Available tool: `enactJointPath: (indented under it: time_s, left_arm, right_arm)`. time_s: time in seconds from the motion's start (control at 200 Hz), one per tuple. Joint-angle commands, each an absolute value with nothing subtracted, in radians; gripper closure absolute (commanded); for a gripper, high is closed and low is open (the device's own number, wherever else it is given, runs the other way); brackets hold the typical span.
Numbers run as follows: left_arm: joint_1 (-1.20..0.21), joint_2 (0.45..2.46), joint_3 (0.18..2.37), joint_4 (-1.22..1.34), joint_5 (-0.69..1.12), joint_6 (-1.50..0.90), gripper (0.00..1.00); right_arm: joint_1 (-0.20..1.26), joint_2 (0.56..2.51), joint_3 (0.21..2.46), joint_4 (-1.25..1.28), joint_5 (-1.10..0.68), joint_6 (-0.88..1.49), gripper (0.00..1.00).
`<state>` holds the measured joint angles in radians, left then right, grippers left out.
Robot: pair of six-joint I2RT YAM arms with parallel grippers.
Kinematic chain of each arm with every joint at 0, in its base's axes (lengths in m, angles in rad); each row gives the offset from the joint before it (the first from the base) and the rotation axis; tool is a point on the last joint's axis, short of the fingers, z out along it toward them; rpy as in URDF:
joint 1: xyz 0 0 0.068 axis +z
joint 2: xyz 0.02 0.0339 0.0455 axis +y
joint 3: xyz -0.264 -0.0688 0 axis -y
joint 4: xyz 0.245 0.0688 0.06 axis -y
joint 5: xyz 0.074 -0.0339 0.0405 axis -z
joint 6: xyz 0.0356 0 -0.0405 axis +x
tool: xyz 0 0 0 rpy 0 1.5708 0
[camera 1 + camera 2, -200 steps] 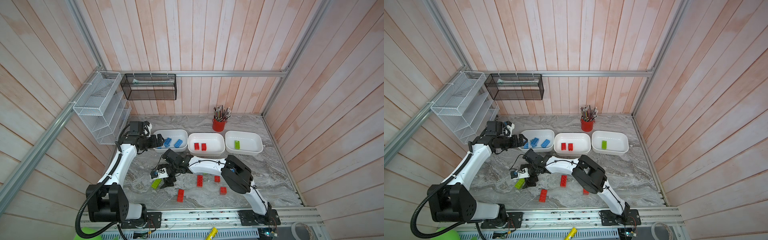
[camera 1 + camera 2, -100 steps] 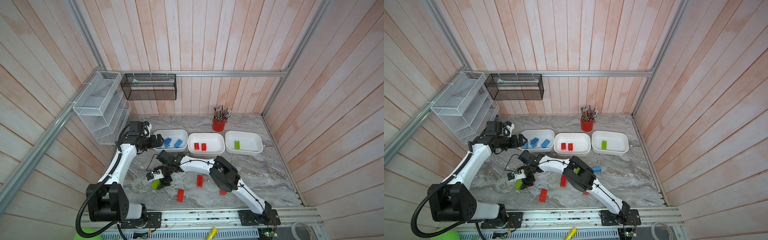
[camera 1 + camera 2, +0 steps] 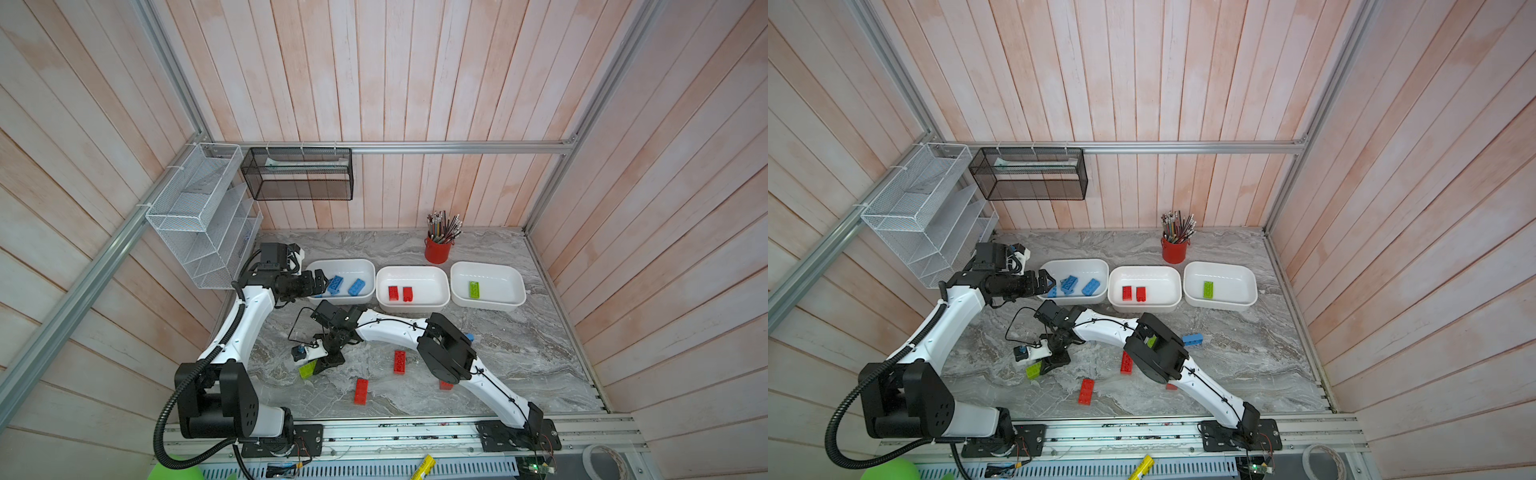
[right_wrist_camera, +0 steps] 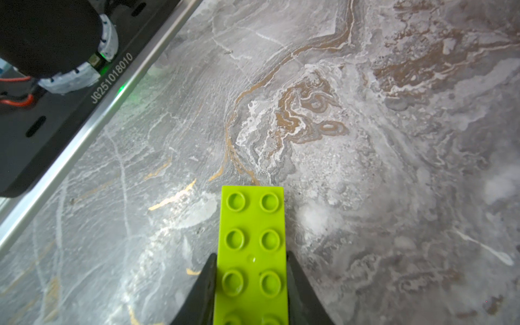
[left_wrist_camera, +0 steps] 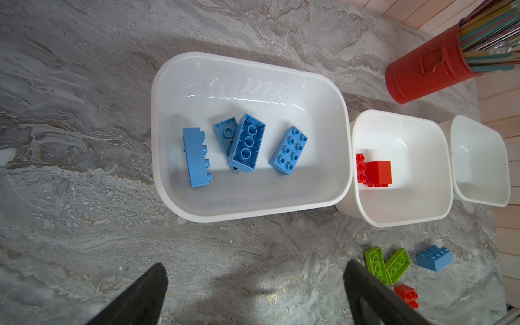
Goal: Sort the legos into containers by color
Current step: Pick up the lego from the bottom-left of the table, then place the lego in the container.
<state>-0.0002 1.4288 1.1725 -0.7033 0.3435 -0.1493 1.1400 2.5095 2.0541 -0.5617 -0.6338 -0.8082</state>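
Observation:
My right gripper (image 4: 251, 256) is shut on a lime green lego (image 4: 253, 247), its fingers pressed against both long sides, low over the front left of the table (image 3: 307, 369). My left gripper (image 5: 254, 268) stands open and holds nothing, just outside the left container (image 3: 340, 262), which holds several blue legos (image 5: 246, 142). The middle container (image 3: 411, 307) holds two red legos (image 3: 400, 293). One green lego (image 3: 473, 289) lies in the right container (image 3: 486, 266). Loose red legos (image 3: 400, 361) (image 3: 360, 390), a blue one (image 3: 1192, 339) and two green ones (image 5: 387, 264) lie on the table.
A red pencil cup (image 3: 437, 249) stands behind the containers. White wire baskets (image 3: 199, 216) and a black mesh basket (image 3: 297, 174) hang on the left and back walls. A metal rail (image 3: 374, 432) runs along the table's front edge. The right arm's elbow (image 3: 444, 353) hangs over some loose legos.
The right gripper has gone from open to shut on the green lego, after the arm shifted slightly left and toward the front. The left arm has not moved.

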Motion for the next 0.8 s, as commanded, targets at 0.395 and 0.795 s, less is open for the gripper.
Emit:
enactJointPath:
  time_s: [0.395, 0.795]
  left_arm:
    - [-0.005, 1.414, 1.194, -0.695, 0.441, -0.152, 0.00]
    - [-0.132, 1.386, 1.225, -0.706, 0.440, -0.191, 0.00]
  right_arm:
    - [1.046, 1.896, 1.415, -0.354, -0.552, -0.561, 0.76]
    - [0.553, 1.315, 1.053, -0.485, -0.223, -0.359, 0.76]
